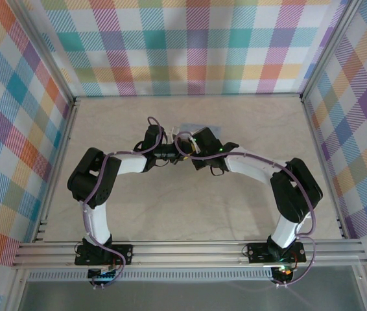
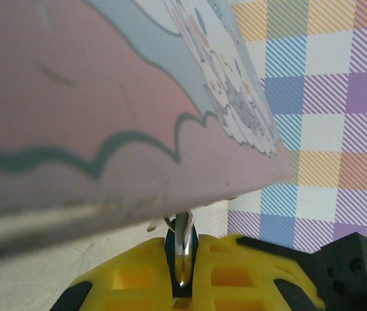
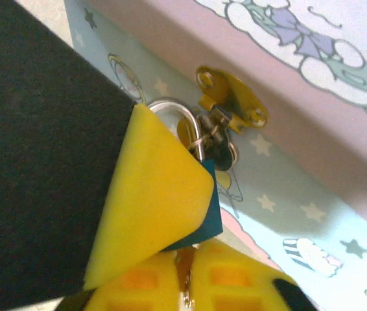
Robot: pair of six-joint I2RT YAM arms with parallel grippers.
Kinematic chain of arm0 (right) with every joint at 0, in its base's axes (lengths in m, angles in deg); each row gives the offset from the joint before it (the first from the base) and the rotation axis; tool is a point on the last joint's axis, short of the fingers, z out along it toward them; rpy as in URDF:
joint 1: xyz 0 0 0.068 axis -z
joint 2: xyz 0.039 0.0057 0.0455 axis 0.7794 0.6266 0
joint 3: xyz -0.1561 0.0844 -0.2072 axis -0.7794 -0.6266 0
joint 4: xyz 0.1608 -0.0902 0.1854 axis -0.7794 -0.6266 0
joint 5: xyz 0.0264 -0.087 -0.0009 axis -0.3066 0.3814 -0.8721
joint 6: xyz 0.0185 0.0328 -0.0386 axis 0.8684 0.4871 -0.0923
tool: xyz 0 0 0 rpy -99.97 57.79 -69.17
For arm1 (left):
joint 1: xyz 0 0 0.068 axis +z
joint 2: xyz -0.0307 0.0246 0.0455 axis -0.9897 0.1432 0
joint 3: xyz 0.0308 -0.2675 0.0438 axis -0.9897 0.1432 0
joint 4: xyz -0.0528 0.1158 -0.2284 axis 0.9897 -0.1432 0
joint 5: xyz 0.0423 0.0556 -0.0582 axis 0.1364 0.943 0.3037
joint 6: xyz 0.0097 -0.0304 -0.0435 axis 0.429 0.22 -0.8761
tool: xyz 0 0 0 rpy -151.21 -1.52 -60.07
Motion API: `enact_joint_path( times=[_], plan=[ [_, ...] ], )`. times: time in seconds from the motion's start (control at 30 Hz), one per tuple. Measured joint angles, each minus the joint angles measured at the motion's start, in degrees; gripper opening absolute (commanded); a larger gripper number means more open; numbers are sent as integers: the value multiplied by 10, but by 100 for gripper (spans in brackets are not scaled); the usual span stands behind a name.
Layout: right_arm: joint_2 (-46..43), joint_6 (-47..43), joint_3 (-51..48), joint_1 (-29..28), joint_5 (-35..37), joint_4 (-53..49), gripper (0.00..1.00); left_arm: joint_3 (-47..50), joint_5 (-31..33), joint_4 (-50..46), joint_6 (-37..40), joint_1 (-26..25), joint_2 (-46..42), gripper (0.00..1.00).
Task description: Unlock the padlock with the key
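Inside the tightly closed left end effector [image 2: 182, 285] sits the padlock [image 3: 211, 210], just beside the hasp [image 3: 232, 107] of the tin [image 3: 287, 188]. Right at its underside, the right end effector [image 3: 185, 288] is pinched shut on the thin key [image 3: 185, 269].

Padlock [image 3: 211, 207] (blue) at hasp [image 3: 232, 103] of tin [image 3: 287, 214]

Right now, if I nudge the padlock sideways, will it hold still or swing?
Probably holds still: the padlock has its shackle through the hasp on the tin, but my left gripper is closed on it. The shackle looks smooth metal, so likely slippery. It looks small and stiff; the tin may shift with it.
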Motion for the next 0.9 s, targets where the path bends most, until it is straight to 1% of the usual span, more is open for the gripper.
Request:
enact_joint_path(
  times=[0.13, 0.23, 0.3, 0.4, 0.43, 0.67, 0.8, 0.9],
  plan=[
    [0, -6, 0, 0, 2, -2, 0, 0, 0, -5, 0, 0, 0, 0],
    [0, -6, 0, 0, 1, -2, 4, 0, 0, -7, 0, 0, 0, 0],
    [0, -5, -1, 0, -1, -2, 11, 0, 0, -10, 1, 0, 0, 0],
    [0, 7, -7, 0, -8, 3, 32, 0, 0, -17, 7, -1, 0, 0],
    [0, 11, -11, 0, -10, 5, 35, 1, 0, -19, 9, -1, 0, 0],
    [-5, 37, -52, 0, -39, 17, 36, 16, 7, -52, 45, -1, 0, 0],
    [-29, 57, -84, 0, -51, 20, 36, 22, 16, -86, 74, -1, 0, 1],
    [-50, 73, -98, 0, -57, 24, 36, 25, 22, -108, 97, -2, 0, 4]
  ],
)
